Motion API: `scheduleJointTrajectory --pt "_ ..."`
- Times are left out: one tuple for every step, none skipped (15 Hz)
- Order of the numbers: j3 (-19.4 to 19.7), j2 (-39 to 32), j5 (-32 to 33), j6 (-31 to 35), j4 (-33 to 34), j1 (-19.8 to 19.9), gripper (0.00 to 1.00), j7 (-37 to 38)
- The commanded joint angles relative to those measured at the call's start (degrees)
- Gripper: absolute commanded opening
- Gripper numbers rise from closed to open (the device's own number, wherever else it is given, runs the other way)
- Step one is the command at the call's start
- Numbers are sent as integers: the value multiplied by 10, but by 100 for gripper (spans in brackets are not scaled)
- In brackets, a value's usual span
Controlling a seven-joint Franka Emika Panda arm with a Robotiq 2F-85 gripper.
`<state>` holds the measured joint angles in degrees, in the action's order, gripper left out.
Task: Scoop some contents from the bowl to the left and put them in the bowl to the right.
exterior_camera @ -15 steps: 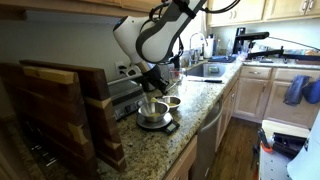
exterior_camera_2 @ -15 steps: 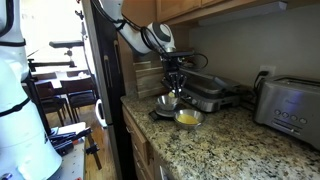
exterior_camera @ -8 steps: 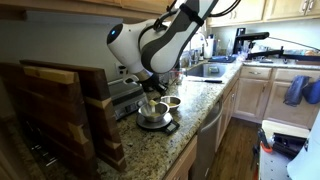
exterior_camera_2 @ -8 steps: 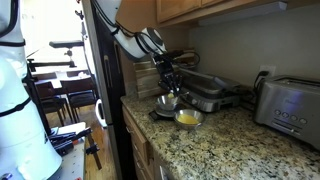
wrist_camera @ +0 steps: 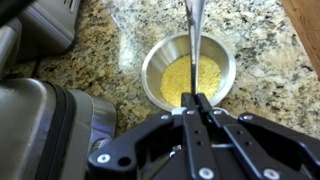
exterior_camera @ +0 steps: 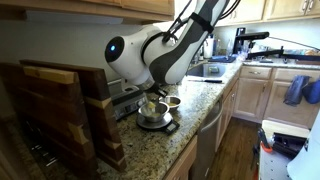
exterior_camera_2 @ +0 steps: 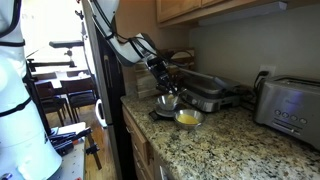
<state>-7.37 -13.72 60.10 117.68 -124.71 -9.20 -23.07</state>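
My gripper (wrist_camera: pixel 196 100) is shut on a metal spoon handle (wrist_camera: pixel 193 40) that runs up past the top edge of the wrist view; the spoon's scoop end is out of sight. Under the handle lies the smaller shallow bowl (wrist_camera: pixel 190 72), holding yellow grains. It also shows in both exterior views (exterior_camera_2: pixel 187 118) (exterior_camera: pixel 172 101). The larger, deeper steel bowl (exterior_camera_2: pixel 165 102) (exterior_camera: pixel 152 111) stands on a dark flat base beside it. My gripper (exterior_camera_2: pixel 164 72) hangs tilted above the larger bowl, with the spoon pointing down toward it. The wrist view does not show the larger bowl.
A grey press-style appliance (wrist_camera: pixel 40 120) (exterior_camera_2: pixel 205 92) stands close behind the bowls. A toaster (exterior_camera_2: pixel 287 105) sits further along the granite counter (wrist_camera: pixel 270 90). A wooden rack (exterior_camera: pixel 60 110) stands at the counter's end. The counter edge runs just beside the bowls.
The arm has swung and the wrist has tilted over; the gripper with the spoon has shifted a little sideways above the larger bowl. The bowls have not moved.
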Motion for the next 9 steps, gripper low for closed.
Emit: scheduleJointTrajectory --pt "-8 34 56 -16 -43 -10 3 71" --pt "-10 35 65 -18 -47 -12 3 86" --pt "-12 35 73 -19 -50 -13 3 98" --pt "-14 36 82 -22 -52 -15 3 113" --pt "-15 36 95 -25 -55 -17 3 129" --pt "-16 37 107 -27 -60 -18 3 143" --pt "-18 36 118 -33 -63 -19 3 155" --pt "-18 36 128 -41 -67 -20 3 166" --pt "-19 36 135 -47 -70 -20 3 176"
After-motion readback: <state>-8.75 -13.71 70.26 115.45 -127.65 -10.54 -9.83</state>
